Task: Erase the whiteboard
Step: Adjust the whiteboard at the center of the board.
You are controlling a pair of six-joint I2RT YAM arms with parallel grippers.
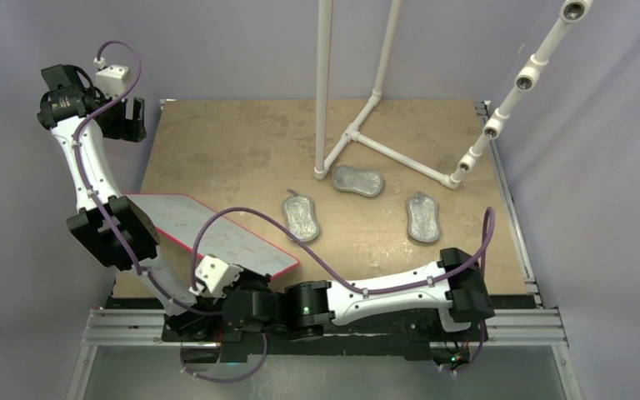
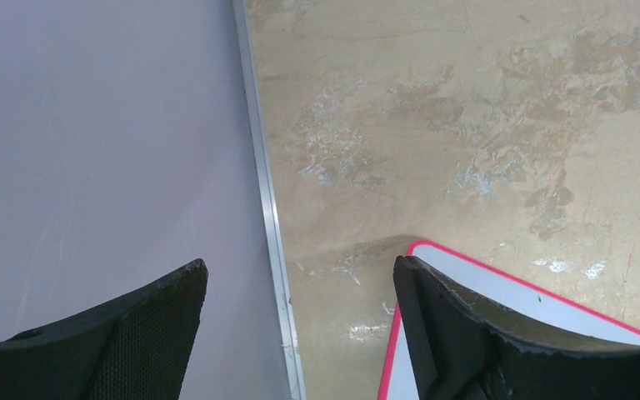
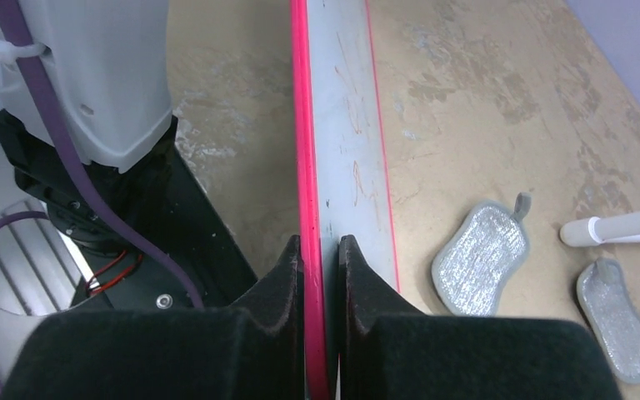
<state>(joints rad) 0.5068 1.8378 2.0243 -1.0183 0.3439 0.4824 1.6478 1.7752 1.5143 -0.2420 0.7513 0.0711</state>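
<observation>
Scuffed tan tabletop (image 1: 242, 150), lilac walls (image 1: 217, 42) — right gripper (image 3: 321, 247) pinching whiteboard (image 3: 346, 100) edge

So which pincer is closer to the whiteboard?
Right. The right pincer is clamped on the whiteboard at its rim; the left pincer hangs open beyond its far corner, not touching.

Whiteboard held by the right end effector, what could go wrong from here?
The right end effector pinches the whiteboard only at its thin rim, so it may slip or pivot. The left arm crosses above the board; lifting could strike it. The left end effector is open and empty, so the red marks may go unwiped.
</observation>
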